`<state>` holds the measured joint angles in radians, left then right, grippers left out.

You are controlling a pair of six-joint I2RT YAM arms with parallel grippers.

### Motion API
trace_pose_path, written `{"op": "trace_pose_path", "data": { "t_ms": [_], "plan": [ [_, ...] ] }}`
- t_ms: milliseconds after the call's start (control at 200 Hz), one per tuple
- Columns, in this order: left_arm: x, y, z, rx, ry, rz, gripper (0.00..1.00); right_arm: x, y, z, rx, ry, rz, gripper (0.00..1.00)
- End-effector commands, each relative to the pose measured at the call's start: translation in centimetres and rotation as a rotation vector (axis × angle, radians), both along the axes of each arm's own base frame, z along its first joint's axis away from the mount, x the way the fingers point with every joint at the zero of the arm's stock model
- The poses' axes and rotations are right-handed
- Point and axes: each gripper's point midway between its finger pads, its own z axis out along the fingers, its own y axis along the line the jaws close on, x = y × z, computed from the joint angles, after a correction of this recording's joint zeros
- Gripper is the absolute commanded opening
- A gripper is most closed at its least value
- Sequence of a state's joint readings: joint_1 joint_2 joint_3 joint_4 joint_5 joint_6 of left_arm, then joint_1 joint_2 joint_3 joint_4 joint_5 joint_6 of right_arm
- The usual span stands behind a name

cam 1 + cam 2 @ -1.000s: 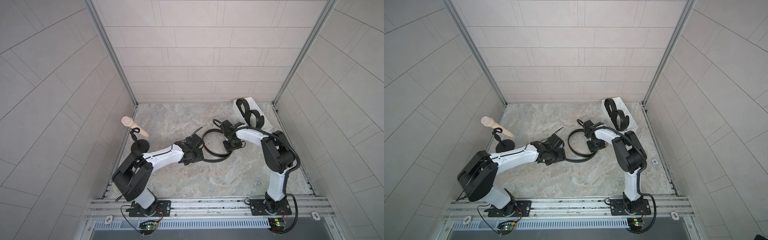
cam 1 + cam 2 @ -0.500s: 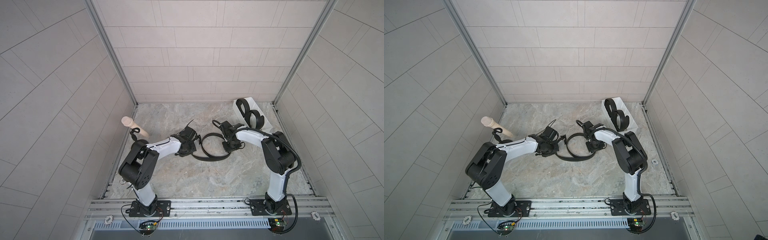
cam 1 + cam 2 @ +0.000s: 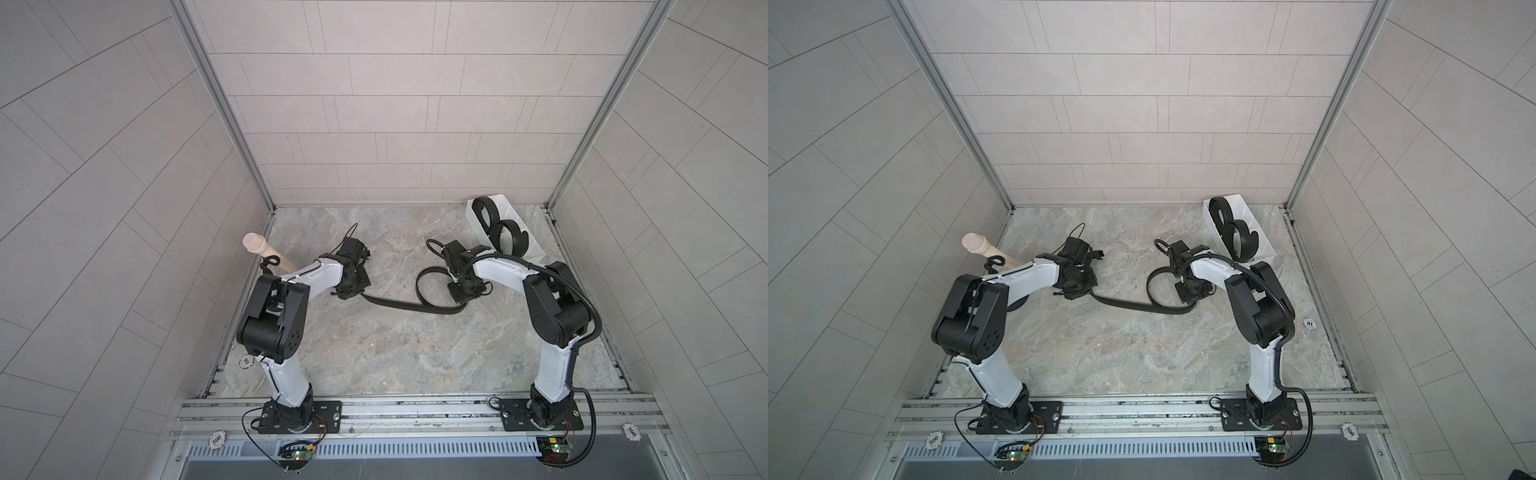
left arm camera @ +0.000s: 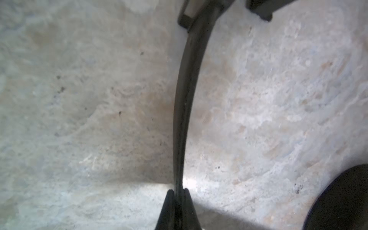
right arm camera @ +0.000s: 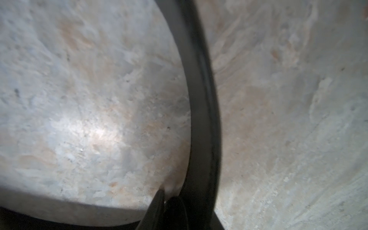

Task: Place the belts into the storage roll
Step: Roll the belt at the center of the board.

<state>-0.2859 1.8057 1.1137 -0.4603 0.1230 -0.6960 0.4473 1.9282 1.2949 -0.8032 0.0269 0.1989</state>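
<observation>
Loose belt (image 3: 399,305) strung between both my claws on the marble tabletop (image 3: 374,353).
I see the white storage roll (image 3: 510,209) in the far right corner, with two coiled belts (image 3: 516,241) standing inside it. The loose belt lies mid-tabletop, a loop by my right arm, then a flat run leftward. My left claw (image 4: 179,192) is pressed together, pinching the strap's end. My right claw (image 3: 467,291) sits at the loop; whether it grips, I cannot tell.
</observation>
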Motion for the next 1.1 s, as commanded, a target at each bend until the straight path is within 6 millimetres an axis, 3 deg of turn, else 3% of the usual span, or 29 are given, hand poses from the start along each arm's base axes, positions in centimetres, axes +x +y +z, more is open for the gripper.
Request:
{"op": "trace_pose_path", "data": {
  "t_ms": [0,95,210,320,426,591,771,981,1096],
  "plan": [
    [2.8,1.7,-0.6,0.106,-0.010,0.008,0.00,-3.4,1.1,-1.6,-0.040,0.121,0.142,0.28],
    [6.5,-1.0,0.7,0.070,-0.055,-0.046,0.00,-4.8,4.5,-1.8,-0.012,0.129,0.237,0.27],
    [9.3,-5.5,1.2,0.017,-0.063,-0.135,0.00,-6.6,8.8,-2.2,0.005,0.131,0.335,0.26],
    [9.4,-10.8,1.0,-0.045,-0.047,-0.249,0.00,-7.9,12.6,-2.7,0.043,0.135,0.371,0.26],
    [7.8,-13.5,0.5,-0.094,-0.022,-0.315,0.14,-8.1,14.1,-3.0,0.058,0.125,0.346,0.26],
    [4.8,-12.3,0.0,-0.093,0.008,-0.331,0.46,-7.9,13.7,-2.5,0.068,0.103,0.291,0.29],
    [3.2,-10.5,2.1,-0.106,-0.035,-0.350,0.71,-7.6,12.9,-1.1,0.094,0.085,0.262,0.33],
    [2.1,-8.9,6.3,-0.097,-0.124,-0.379,0.88,-7.0,12.1,3.3,0.156,0.048,0.245,0.39],
    [0.6,-8.0,7.4,-0.084,-0.144,-0.386,0.93,-6.5,11.3,5.5,0.191,0.041,0.240,0.46]
  ]
}}
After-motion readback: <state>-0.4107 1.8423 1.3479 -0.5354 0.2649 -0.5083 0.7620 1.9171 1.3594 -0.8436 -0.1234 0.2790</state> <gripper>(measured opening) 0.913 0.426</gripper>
